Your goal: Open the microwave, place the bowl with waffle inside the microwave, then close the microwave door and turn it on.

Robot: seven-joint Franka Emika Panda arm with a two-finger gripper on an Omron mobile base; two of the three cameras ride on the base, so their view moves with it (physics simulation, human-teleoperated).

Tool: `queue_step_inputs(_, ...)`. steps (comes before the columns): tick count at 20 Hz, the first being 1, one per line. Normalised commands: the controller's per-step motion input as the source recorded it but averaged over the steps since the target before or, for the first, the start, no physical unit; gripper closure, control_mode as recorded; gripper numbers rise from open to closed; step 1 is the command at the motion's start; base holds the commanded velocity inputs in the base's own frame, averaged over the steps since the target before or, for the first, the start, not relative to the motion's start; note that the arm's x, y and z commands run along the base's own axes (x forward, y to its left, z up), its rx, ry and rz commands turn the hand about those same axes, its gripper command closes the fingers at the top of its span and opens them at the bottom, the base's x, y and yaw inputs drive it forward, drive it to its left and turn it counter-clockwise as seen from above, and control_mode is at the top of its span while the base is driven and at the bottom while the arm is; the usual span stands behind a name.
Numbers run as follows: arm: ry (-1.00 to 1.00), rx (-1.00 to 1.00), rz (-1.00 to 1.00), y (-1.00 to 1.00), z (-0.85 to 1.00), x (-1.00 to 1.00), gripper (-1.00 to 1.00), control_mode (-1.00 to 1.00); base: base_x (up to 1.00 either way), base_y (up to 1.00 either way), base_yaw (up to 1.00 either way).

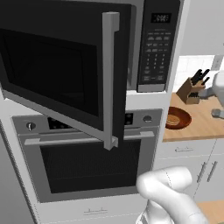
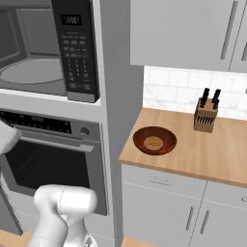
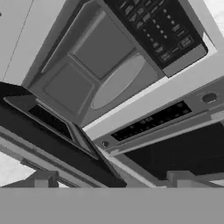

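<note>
The tool (image 3: 111, 183) has its two dark fingertips spread wide apart, gripping nothing. Beyond it the wide black microwave door (image 1: 61, 74) stands swung open, showing the big black microwave's (image 2: 48, 48) grey cavity. Farther right, the small reddish-brown bowl with golden waffle (image 2: 154, 141) sits on the wooden countertop (image 2: 212, 159).

A silver wall oven (image 2: 53, 159) with a horizontal bar handle and a dark glass window sits in a pale grey cabinet column. To its right runs a light wooden countertop (image 2: 212, 159) over white base cabinets (image 2: 183, 212) with slim handles. A wooden knife block (image 2: 205, 116) stands near the white tiled backsplash (image 2: 173, 91), beneath pale upper cabinets (image 2: 183, 34).
</note>
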Motion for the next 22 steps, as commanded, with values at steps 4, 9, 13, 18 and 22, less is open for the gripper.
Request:
queue_step_inputs(4, 0.05, 0.08, -0.09, 0.23, -1.00, 0.67, -1.00, -1.00, 0.00, 0.00, 0.00)
queue_step_inputs(9, -0.13, 0.27, -0.05, 0.07, -0.40, 0.32, -1.00, -1.00, 0.00, 0.00, 0.00)
queue_step_inputs(13, -0.04, 0.30, 0.00, 0.05, 0.00, 0.32, -1.00, -1.00, 0.00, 0.00, 0.00)
queue_step_inputs(18, 0.13, 0.20, 0.07, 0.21, 0.00, 0.49, -1.00, -1.00, 0.00, 0.00, 0.00)
queue_step_inputs(22, 0.02, 0.08, 0.09, 0.55, -0.24, 0.26, -1.00, -1.00, 0.00, 0.00, 0.00)
